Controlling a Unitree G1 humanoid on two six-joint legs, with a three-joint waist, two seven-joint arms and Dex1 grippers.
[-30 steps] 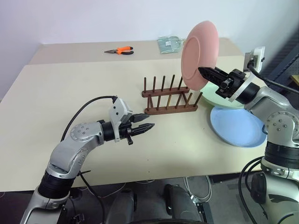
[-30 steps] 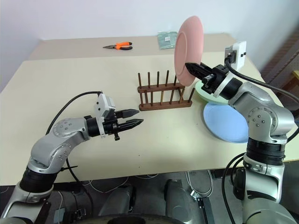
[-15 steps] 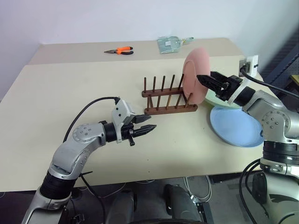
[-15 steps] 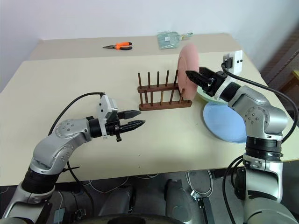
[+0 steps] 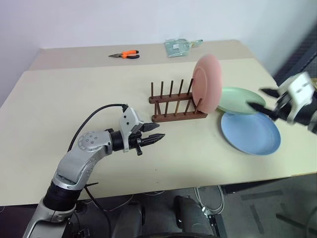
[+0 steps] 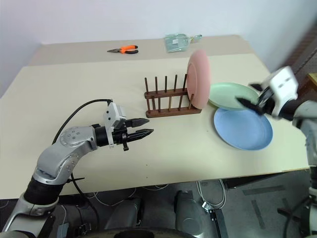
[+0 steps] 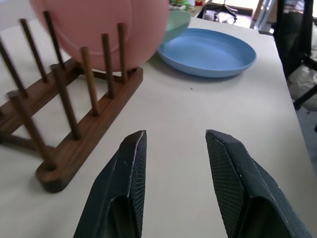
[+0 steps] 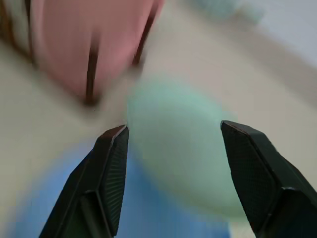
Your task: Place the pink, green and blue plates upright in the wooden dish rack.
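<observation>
Orange-handled pliers and a clear packet on the far table.

A robotics test bench in a lab or workshop room: a plain beige laminate table is standing against a bare white wall, orange-handled pliers are lying on it, and loose cables are trailing underneath.

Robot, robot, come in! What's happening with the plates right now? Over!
Both tools open, empty: left tool, right tool. Pink plate upright in rack. Green plate resting on blue plate's edge, blue plate flat on table. Nothing blocking.
</observation>
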